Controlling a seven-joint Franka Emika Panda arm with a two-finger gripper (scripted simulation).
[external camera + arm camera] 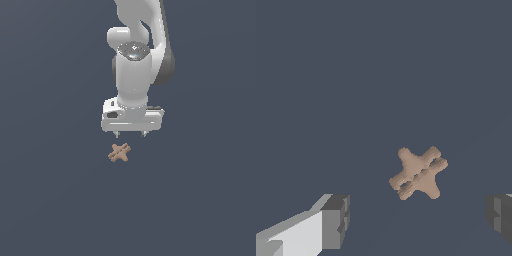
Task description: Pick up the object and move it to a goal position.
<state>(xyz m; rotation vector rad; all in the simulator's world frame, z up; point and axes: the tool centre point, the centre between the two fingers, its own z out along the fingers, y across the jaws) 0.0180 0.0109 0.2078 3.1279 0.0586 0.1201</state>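
Note:
The object, a small tan-brown X-shaped cross (119,152), lies flat on the dark grey floor in the exterior view, just in front of and below my white gripper (131,134). The gripper points straight down, its two short fingertips spread wide and holding nothing. In the wrist view the cross (418,173) lies on the floor ahead of the gap between the two grey fingertips (336,220), about midway between the two. My gripper (418,217) is open and apart from the cross.
The white arm (135,55) rises above the gripper toward the top of the exterior view. The plain dark grey floor (50,190) fills the surroundings in both views.

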